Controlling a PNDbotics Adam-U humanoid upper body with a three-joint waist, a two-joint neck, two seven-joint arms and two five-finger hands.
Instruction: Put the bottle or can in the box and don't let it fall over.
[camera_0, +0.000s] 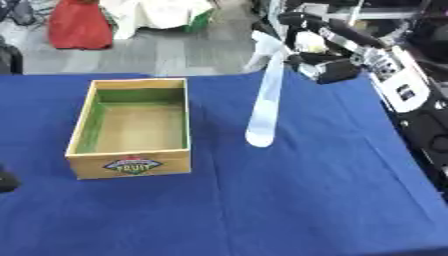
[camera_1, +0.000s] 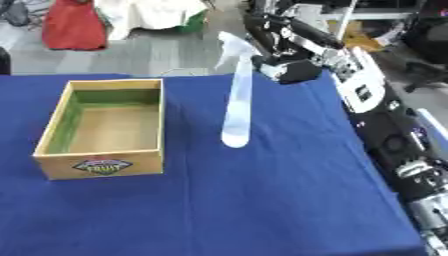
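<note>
One wooden crate (camera_0: 131, 127) with a green-painted inside and a fruit label (camera_0: 131, 165) on its near wall sits on the blue tabletop (camera_0: 289, 200) toward nine o'clock, holding nothing. One tall, pale, translucent spray bottle (camera_0: 264, 107) is at the middle, to the crate's three o'clock and well apart from it, its base toward the cloth and its nozzle end up at one o'clock beside the right hand (camera_1: 284, 67). Whether that hand's fingers grasp the bottle's top cannot be told, and a dark bit of the left hand (camera_0: 7, 180) shows at the nine o'clock edge.
</note>
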